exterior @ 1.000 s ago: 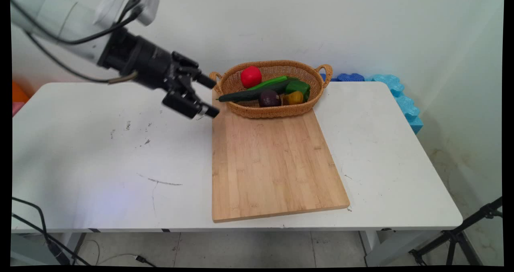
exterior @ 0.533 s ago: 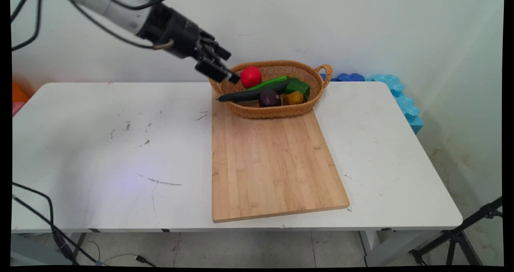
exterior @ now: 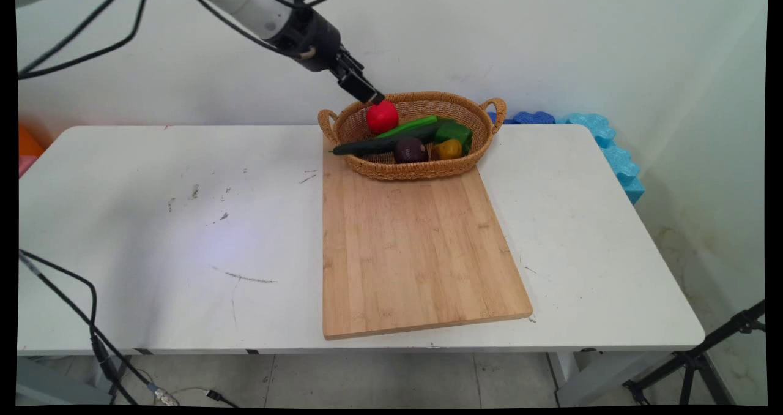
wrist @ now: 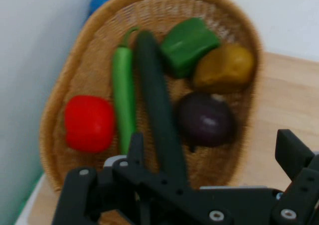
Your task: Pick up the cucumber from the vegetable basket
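Pincer (wrist: pixel 212 155): released, empty, hung over wicker basket (exterior: pixel 422 169), nearest red tomato (exterior: pixel 382 117).
Basket: sat on cutting board (exterior: pixel 416 256), counter's (exterior: pixel 153 219) far side; held cucumber (wrist: pixel 157 115), purple onion (wrist: pixel 205 119).

Gripper (exterior: pixel 367 94): I see it moved from over the desk (exterior: pixel 183 219) left of the cutting board (exterior: pixel 416 250), farther off and right, now over the basket (exterior: pixel 422 169) far-left rim.
Nearest item: was the board's far-left corner, now the red tomato (exterior: pixel 382 117), just above it.
Height: brought lower.
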`<state>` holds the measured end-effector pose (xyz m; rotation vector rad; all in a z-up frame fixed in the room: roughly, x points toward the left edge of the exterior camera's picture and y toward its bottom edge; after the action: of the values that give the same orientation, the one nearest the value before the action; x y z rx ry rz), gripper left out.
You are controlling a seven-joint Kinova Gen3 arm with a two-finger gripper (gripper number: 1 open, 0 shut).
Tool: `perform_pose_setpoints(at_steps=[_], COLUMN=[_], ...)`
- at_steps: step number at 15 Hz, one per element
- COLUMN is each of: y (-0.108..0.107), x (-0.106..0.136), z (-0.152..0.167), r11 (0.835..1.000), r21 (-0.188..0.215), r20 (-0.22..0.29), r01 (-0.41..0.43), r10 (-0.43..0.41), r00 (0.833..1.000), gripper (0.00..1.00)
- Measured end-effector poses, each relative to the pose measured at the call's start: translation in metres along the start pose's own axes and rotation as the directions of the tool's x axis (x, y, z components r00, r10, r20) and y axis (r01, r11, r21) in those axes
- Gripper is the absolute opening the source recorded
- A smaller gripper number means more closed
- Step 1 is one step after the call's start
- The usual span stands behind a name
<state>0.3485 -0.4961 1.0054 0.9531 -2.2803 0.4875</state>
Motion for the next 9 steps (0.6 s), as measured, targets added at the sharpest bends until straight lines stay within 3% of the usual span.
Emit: perform_pose_setpoints(at_steps=[9], y=[-0.028], x=[0.009], z=[0.069], r11=[0.992], r21=[0.109], r20=[0.140], r01=[0.064], r10=[-0.079], r00=[0.987], gripper=[1.00])
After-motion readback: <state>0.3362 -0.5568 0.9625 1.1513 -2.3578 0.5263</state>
